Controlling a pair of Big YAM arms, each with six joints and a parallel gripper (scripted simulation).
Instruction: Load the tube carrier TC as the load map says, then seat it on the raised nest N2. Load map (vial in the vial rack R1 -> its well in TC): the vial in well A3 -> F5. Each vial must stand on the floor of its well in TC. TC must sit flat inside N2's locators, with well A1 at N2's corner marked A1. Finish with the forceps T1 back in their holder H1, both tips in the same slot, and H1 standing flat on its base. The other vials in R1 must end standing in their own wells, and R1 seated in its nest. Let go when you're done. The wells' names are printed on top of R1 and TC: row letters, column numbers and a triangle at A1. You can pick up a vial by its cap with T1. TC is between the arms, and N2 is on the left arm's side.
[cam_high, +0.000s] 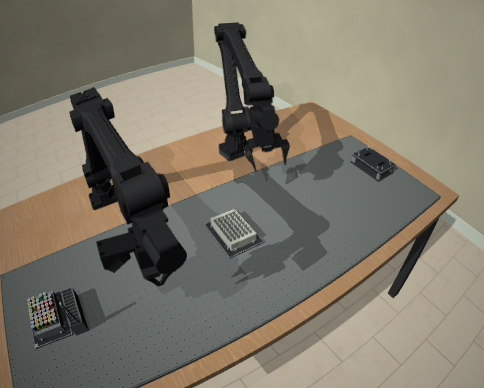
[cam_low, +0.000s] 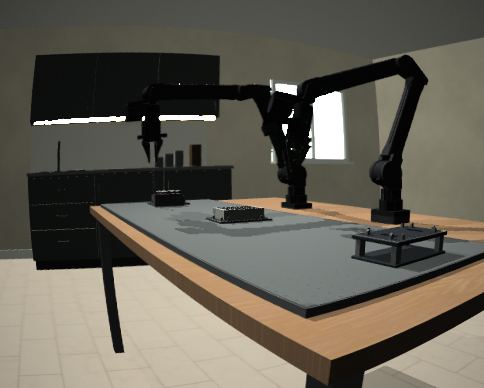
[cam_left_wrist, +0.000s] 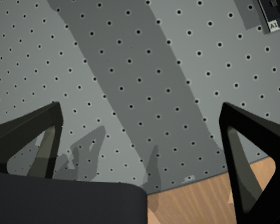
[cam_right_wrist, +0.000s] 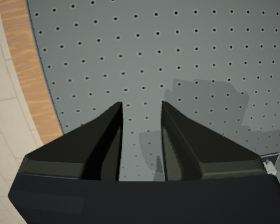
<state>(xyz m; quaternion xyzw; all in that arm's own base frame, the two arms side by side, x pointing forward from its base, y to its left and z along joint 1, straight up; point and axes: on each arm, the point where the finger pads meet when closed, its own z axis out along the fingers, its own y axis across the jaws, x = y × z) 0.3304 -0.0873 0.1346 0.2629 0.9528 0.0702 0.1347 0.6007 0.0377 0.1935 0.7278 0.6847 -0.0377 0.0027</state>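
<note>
The vial rack R1 (cam_high: 48, 328) holds many vials with coloured caps at the far right-arm end. The slotted dark holder H1 (cam_high: 77, 317) stands beside it, with the thin dark forceps T1 (cam_high: 69, 310) standing in it. The tube carrier TC (cam_high: 241, 244) (cam_low: 239, 214), white with rows of wells, rests mid-table on a dark base. The raised nest N2 (cam_high: 373, 160) (cam_low: 398, 235) is bare. My right gripper (cam_right_wrist: 142, 111) (cam_low: 152, 160) is partly open, empty, high between R1 and TC. My left gripper (cam_high: 270, 167) (cam_left_wrist: 141, 111) is wide open and empty near the robot-side mat edge.
The perforated mat (cam_high: 165, 345) (cam_left_wrist: 90, 55) has a wooden border (cam_high: 295, 327) (cam_right_wrist: 22, 60). A dark corner labelled A1 (cam_left_wrist: 273, 25) shows at the left wrist view's top right. Arm shadows cross the mat around TC.
</note>
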